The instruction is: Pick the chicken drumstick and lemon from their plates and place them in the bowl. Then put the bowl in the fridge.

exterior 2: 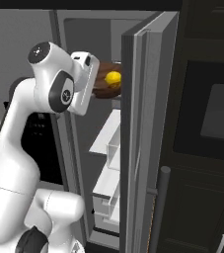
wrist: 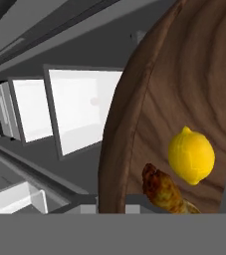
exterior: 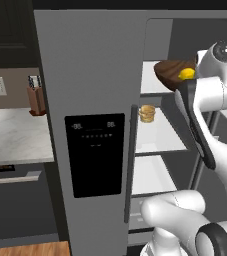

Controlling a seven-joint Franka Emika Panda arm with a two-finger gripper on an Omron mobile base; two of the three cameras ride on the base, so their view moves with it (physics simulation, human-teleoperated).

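The dark brown wooden bowl [exterior: 169, 71] hangs tilted inside the open fridge [exterior: 90, 75], just above its top white shelf [exterior: 152, 85]. In it lie the yellow lemon [exterior: 186, 74] and the golden-brown chicken drumstick [wrist: 162, 189], side by side in the hand view next to the lemon [wrist: 191, 155]. My gripper [exterior 2: 96, 81] is at the bowl's near rim [exterior 2: 103, 79] and looks shut on it; the fingertips are hidden by the hand and bowl. The plates are out of view.
A tan burger-like item [exterior: 146, 113] sits on the second shelf [exterior: 160, 140]. The open fridge door [exterior 2: 135, 128] stands close on the right of the arm. Left of the fridge are a marble counter [exterior: 15, 135] and a knife block [exterior: 36, 99]. Dark oven cabinets [exterior 2: 212, 123] are to the right.
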